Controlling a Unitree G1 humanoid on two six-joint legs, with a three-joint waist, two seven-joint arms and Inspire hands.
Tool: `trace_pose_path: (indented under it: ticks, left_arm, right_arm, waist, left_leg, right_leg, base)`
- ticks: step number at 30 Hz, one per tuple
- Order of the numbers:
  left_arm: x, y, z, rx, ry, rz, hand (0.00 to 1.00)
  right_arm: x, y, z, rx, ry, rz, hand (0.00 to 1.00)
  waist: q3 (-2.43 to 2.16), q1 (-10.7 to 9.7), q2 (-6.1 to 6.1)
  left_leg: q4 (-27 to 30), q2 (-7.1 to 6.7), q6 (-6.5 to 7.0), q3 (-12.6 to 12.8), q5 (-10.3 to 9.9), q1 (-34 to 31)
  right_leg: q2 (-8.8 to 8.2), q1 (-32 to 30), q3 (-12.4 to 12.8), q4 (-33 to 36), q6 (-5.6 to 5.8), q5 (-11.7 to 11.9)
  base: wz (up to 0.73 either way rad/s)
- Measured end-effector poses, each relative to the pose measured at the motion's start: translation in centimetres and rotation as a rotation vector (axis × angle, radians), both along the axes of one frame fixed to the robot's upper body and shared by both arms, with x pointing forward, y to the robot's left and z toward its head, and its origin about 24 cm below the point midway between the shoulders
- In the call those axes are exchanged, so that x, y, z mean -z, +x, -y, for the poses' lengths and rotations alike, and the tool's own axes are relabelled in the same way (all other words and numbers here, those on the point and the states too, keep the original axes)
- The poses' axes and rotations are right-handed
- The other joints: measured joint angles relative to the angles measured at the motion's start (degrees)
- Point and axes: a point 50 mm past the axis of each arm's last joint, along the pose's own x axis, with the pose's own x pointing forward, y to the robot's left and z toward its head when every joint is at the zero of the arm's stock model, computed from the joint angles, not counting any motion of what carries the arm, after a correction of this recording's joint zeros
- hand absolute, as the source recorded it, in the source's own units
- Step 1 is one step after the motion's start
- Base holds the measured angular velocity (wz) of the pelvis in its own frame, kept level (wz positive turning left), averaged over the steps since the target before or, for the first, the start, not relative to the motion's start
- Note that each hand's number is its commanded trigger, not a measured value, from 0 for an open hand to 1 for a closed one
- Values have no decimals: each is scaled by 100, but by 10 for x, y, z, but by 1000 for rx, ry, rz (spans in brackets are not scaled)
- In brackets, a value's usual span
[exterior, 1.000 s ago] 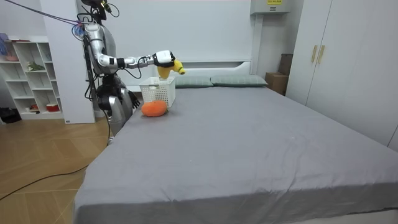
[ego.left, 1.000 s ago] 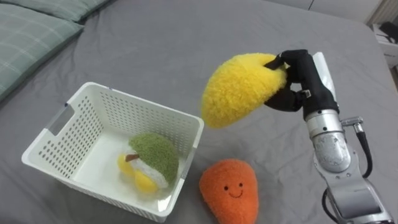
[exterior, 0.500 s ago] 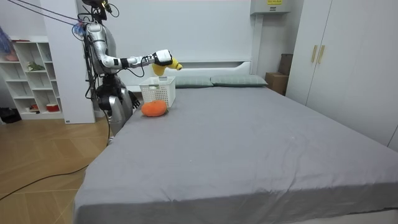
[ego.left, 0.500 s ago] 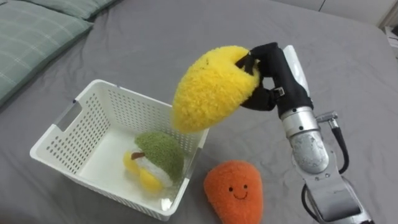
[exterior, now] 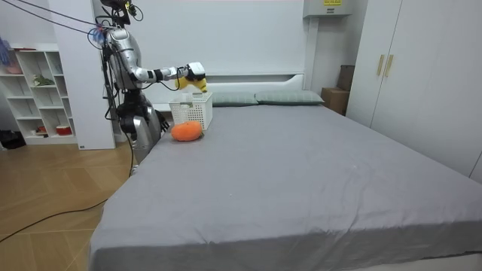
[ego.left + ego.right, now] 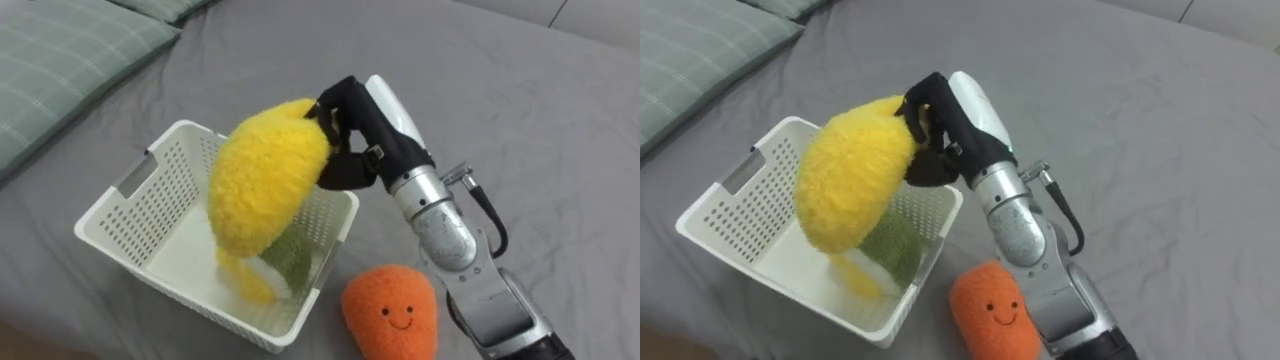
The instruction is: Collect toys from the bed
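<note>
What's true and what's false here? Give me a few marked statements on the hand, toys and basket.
1. The right hand is shut on the yellow plush toy. True.
2. The yellow plush toy hangs over the white basket. True.
3. The orange plush toy lies inside the basket. False: it lies on the grey bed, just outside the basket.
4. The basket is empty. False: a green and yellow plush toy lies in it.
5. The basket stands on the floor. False: it stands on the bed.
</note>
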Motion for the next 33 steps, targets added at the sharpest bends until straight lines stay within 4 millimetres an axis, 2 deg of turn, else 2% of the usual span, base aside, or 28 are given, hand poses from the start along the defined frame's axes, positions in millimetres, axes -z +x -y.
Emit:
trace_pose_path:
  ticks: [5,9,16,24,33]
  left_arm:
    - [-1,4,0,3,0,4,0]
    - [-1,4,-1,3,2,3,0]
    - [-3,7,-3,13,4,16,0]
    - [-3,7,-4,19,-3,17,0]
    - [-5,11,-3,19,-5,35,0]
  right_arm:
    - [7,-1,-3,-11,-20,-27,0]
    - [7,-1,-3,-9,-20,-28,0]
    - [11,0,-1,-4,-25,-44,0]
    - [13,0,-1,-1,-28,-51,0]
    - [17,1,2,6,-43,-64,0]
  waist:
    - [-1,47,-37]
    - [-19,52,-101]
    - [6,46,-196]
    - [33,45,-188]
    - [37,49,-179]
  left_leg:
    - [0,-12,2,-91,2,-65]
    - [4,-20,4,-130,4,-87]
    - [10,-45,20,-131,13,-77]
    - [0,-52,21,-132,13,-80]
    - [10,-51,23,-102,14,-84]
  right_leg:
    - [-13,-10,-105,0,4,-2]
    - [-22,-10,-190,0,9,-5]
    - [-51,-8,-264,0,17,-10]
    - [-57,-11,-267,-2,27,-17]
    - [-60,-14,-261,-2,28,-17]
  base:
    - [9]
    - [6]
    - [0]
    - [0]
    - [0]
